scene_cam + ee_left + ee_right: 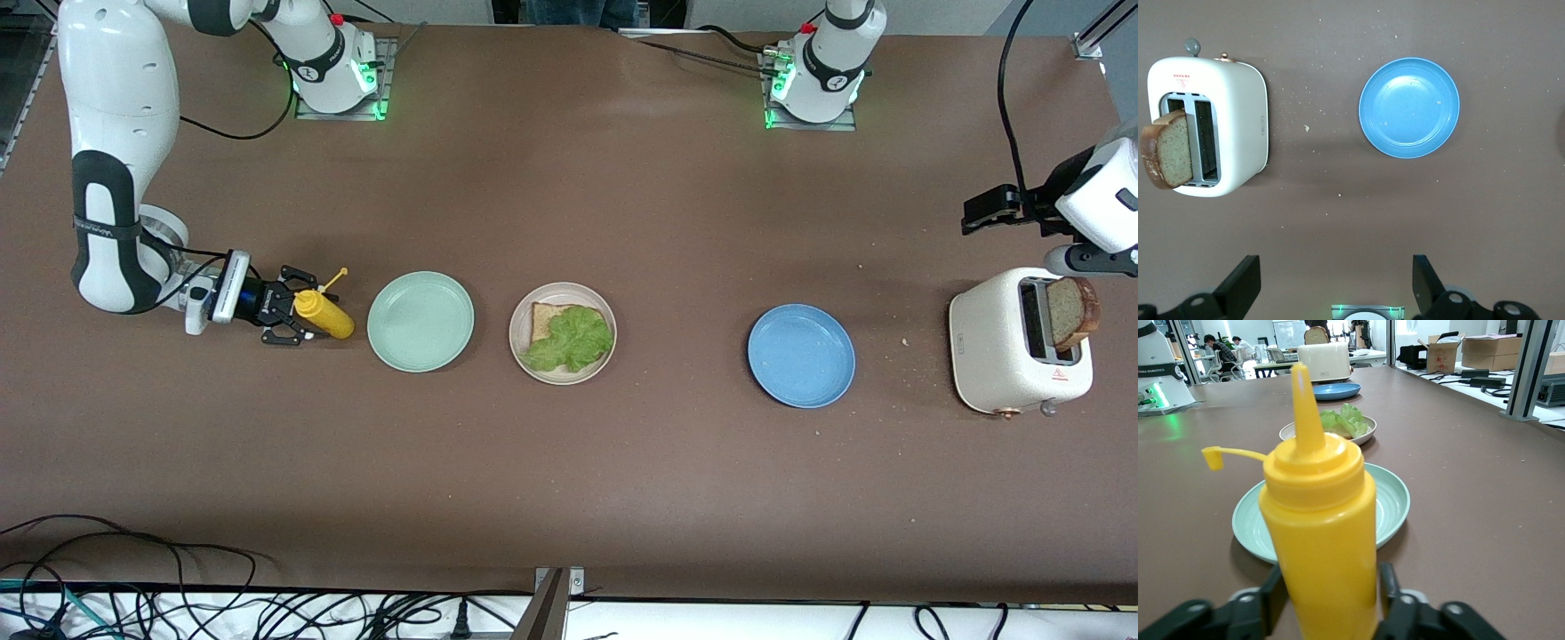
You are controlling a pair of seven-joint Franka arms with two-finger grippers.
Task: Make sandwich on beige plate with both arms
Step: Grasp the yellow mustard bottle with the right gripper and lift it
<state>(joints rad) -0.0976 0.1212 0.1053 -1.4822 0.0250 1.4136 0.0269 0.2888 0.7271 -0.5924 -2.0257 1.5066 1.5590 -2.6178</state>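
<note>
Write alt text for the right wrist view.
A yellow mustard bottle stands upright between the right hand's fingers, cap off its nozzle. Past it on the brown table sit a mint green plate, the beige plate with lettuce, a blue plate and a toaster.

Little can be read here. The white toaster (1013, 342), at the right edge of the front frame, carries a small red triangle warning sign (1059, 374) with red lettering under it on its top face; the same mark (1183, 77) appears at the upper left of the left wrist frame, but the letters are too small to read. A small dark badge (1262, 123) on the toaster's side may be a brand mark; it cannot be read either.
</note>
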